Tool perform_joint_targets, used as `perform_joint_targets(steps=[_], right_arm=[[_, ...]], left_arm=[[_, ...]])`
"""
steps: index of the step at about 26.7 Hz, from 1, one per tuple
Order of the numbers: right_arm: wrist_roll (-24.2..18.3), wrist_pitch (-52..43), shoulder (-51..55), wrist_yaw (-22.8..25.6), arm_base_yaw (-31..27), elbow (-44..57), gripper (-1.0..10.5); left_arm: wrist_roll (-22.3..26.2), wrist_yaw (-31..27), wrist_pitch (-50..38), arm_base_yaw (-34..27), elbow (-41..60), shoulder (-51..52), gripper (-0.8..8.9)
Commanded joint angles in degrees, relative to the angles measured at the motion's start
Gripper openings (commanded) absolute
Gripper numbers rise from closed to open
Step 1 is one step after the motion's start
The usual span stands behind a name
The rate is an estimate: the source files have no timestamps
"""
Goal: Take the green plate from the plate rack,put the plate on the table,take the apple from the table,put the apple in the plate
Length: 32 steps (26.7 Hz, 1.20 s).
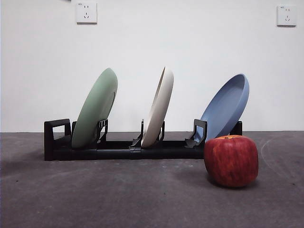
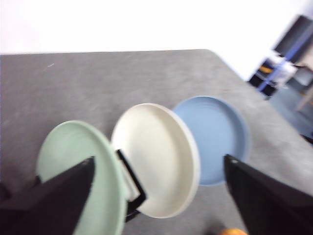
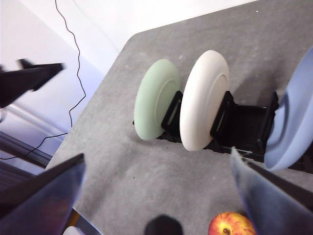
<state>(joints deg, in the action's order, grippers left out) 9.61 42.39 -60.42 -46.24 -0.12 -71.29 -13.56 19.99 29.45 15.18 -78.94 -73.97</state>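
The green plate (image 1: pixel 95 110) leans in the left slot of the black plate rack (image 1: pixel 118 150), beside a cream-white plate (image 1: pixel 159 107) and a blue plate (image 1: pixel 226 107). On the table (image 1: pixel 95 199), in front of the rack's right end, sits the red apple (image 1: pixel 231 160). No gripper shows in the front view. My left gripper (image 2: pixel 159 161) hovers open high above the rack, looking down on the green plate (image 2: pixel 73 166). My right gripper (image 3: pixel 157 156) is also open and high, above the table beside the green plate (image 3: pixel 156 98), the rack (image 3: pixel 244 127) and the apple (image 3: pixel 230 224).
Two wall sockets (image 1: pixel 86 12) sit on the white wall behind. The table's rounded corner and edge (image 3: pixel 122 49) lie near the rack's green-plate end, with a cable (image 3: pixel 73 58) hanging beyond. A dark blurred arm part (image 3: pixel 29 78) shows off that edge.
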Motion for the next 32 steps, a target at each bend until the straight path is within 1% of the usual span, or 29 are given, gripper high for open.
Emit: perform_joint_targets(steps=[1, 5, 11, 13, 16, 17, 20, 26, 28, 30, 31, 32], right_arm=[[-0.6, -0.4, -0.1, 0.9, 0.2, -1.0, 5.0], [-0.5, -0.5, -0.1, 1.1, 0.9, -2.7, 5.0], [-0.2, -0.4, -0.1, 3.4, 2.4, -4.1, 5.0], [-0.2, -0.4, -0.1, 3.7, 3.0, -4.3, 5.0], [0.7, -0.4, -0.1, 4.8, 3.9, -4.3, 5.0], [0.7, -0.4, -0.1, 5.4, 4.2, -4.3, 5.0], [0.7, -0.4, -0.1, 6.2, 4.6, -4.3, 5.0], [0.7, -0.4, -0.2, 6.2, 4.7, -4.3, 5.0], [0.7, -0.4, -0.2, 6.2, 4.7, -4.3, 5.0], [0.7, -0.4, -0.2, 6.2, 4.7, -4.3, 5.0], [0.7, -0.4, -0.2, 6.2, 4.7, -4.3, 5.0], [0.7, -0.4, -0.2, 6.2, 4.7, -4.3, 5.0]], left_arm=[[-1.1, -0.5, -0.3, 0.2, -1.7, -4.8, 5.4], [-1.1, -0.5, -0.3, 0.8, -5.6, -11.5, 5.4], [-0.7, -0.9, 0.5, 2.2, -11.8, -19.2, 5.39], [-0.6, -3.5, 1.4, 2.9, -13.2, -20.9, 5.39], [1.9, -9.6, 4.5, 4.1, -15.0, -22.8, 5.39], [2.9, -10.7, 4.9, 4.5, -15.1, -23.4, 5.39], [3.8, -12.6, 5.4, 5.1, -15.2, -24.6, 5.39], [3.8, -12.6, 7.2, 5.2, -15.2, -27.5, 5.39], [3.8, -12.6, 7.7, 5.2, -15.2, -28.3, 5.26], [4.8, -12.5, 8.1, 5.2, -15.2, -28.9, 4.54], [5.1, -12.5, 8.5, 5.2, -15.2, -29.2, 4.33], [5.1, -12.5, 8.7, 5.2, -15.2, -29.6, 4.33]])
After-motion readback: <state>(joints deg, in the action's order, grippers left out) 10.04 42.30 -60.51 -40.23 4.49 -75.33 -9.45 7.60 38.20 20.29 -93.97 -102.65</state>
